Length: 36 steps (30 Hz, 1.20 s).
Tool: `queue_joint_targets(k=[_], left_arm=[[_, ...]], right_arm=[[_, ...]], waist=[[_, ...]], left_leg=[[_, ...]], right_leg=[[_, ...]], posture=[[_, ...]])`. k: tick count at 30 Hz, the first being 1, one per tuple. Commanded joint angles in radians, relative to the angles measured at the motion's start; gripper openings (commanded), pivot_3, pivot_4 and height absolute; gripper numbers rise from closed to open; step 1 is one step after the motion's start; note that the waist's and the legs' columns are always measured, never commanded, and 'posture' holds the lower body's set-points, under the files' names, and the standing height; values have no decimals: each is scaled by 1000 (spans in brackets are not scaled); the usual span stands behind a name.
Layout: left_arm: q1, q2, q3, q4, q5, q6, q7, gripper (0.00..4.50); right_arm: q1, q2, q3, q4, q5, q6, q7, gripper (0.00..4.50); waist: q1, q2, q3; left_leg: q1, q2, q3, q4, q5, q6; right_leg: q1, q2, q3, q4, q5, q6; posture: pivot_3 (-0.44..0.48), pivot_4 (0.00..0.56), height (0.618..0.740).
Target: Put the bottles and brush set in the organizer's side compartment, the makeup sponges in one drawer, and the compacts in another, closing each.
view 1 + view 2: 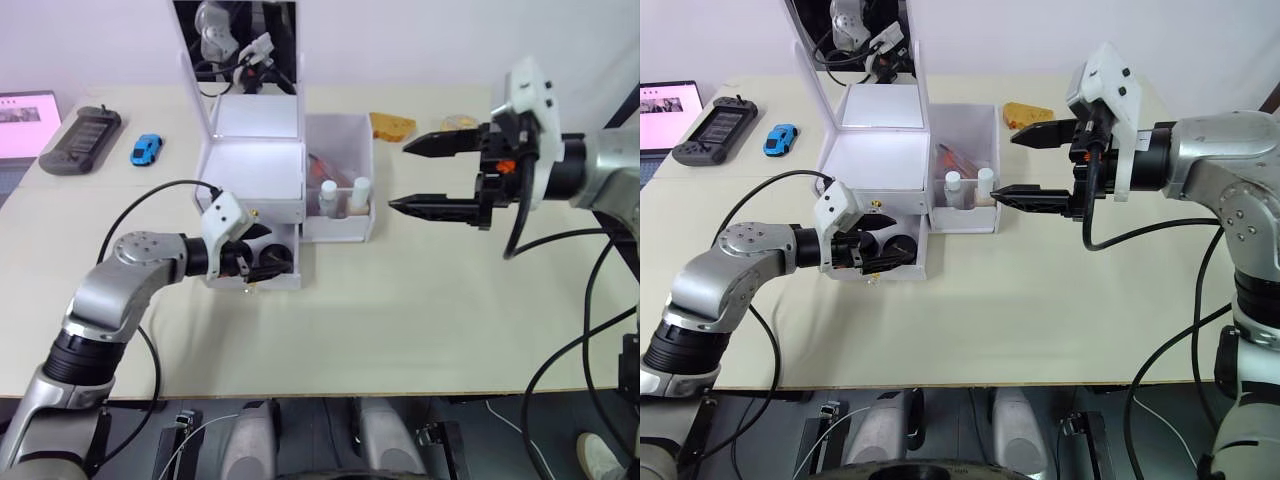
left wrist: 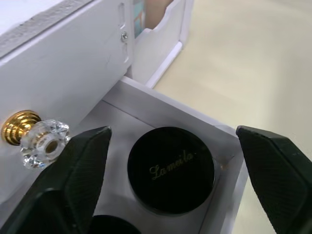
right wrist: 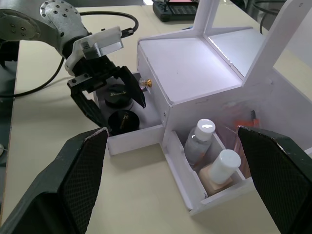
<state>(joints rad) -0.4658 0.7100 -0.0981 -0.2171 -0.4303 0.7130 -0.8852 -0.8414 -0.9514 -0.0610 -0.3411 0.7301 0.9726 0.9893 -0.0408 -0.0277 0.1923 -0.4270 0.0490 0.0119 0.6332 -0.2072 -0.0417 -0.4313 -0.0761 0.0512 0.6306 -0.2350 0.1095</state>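
Note:
The white organizer (image 1: 255, 165) stands mid-table with its mirror lid up. Its side compartment (image 1: 372, 170) holds two bottles (image 1: 328, 197) (image 1: 359, 193) and the brush set (image 1: 322, 165). The lower drawer (image 2: 146, 105) is pulled out, and two black compacts (image 3: 118, 94) (image 3: 124, 121) lie inside. My left gripper (image 1: 250, 262) is open over this drawer, with a finger on either side of one compact (image 2: 170, 168). The upper drawer with the gold knob (image 2: 22, 127) is shut. My right gripper (image 1: 398, 176) hovers open just right of the side compartment. The makeup sponges are out of view.
A dark handheld console (image 1: 80, 140), a blue toy car (image 1: 146, 149) and a pink screen (image 1: 25, 115) lie at the far left. An orange-yellow item (image 1: 392, 125) sits to the right of the side compartment. My left arm's cable (image 1: 160, 195) loops to the left of the organizer.

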Motion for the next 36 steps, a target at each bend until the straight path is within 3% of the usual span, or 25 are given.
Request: queue_joint_targets(k=[1, 7, 11, 15, 22, 28, 33, 36], left_arm=[[-12, 28, 69, -62, -37, 24, -2, 4456], [48, 72, 191, -190, -166, 112, -12, 4456], [142, 110, 399, -274, -363, 225, -23, 4456], [286, 161, 520, -325, -407, 218, -47, 4456], [534, 122, 612, -313, -330, 38, -80, 4456], [742, 54, 659, -293, -312, -21, -82, 4456], [836, -25, 651, -293, -288, -104, -53, 4456], [846, -97, 626, -291, -268, -160, -3, 3602]], right_arm=[[-30, -15, -23, -17, 7, -10, 2, 4500], [-36, -16, -20, -4, 15, -16, 26, 4500], [-11, -32, -10, 18, -18, -95, 96, 4500], [39, -32, -7, 59, -66, -197, 137, 4500], [217, -16, -50, 167, -179, -478, 202, 4500], [290, -23, -62, 239, -200, -530, 236, 4500], [309, -9, -48, 230, -217, -542, 232, 4500], [311, -15, -55, 207, -210, -516, 220, 4500]], waist=[[0, 0, 0], [-2, 0, 0], [-4, 0, 0], [-3, 0, 0], [-1, -1, 0], [-6, -1, 0], [-3, 0, 0], [-1, 0, 0]], left_leg=[[0, 0, 0, 0, 0, 0], [0, 0, 0, -1, 0, 0], [0, 0, 0, -1, 0, 0], [1, 0, 0, -1, 0, 0], [1, -1, 1, 0, 0, 0], [2, 0, 1, -1, 0, 0], [2, 0, 1, -1, 0, 0], [2, 0, 1, 0, 0, -1]], right_leg=[[0, 0, 0, 0, 0, 0], [0, 0, 0, 0, 0, 1], [0, 0, 0, -1, 0, 1], [0, 0, 0, 0, -1, 1], [2, -2, 0, -2, 0, 0], [2, -2, 0, -1, 0, 0], [1, -1, 0, -1, 0, -1], [2, -2, 0, -2, 0, -1]], posture=[[0, 150, 738], [0, 150, 738], [0, 150, 738], [0, 150, 738], [0, 150, 738], [0, 150, 738], [0, 150, 738], [0, 150, 738]])
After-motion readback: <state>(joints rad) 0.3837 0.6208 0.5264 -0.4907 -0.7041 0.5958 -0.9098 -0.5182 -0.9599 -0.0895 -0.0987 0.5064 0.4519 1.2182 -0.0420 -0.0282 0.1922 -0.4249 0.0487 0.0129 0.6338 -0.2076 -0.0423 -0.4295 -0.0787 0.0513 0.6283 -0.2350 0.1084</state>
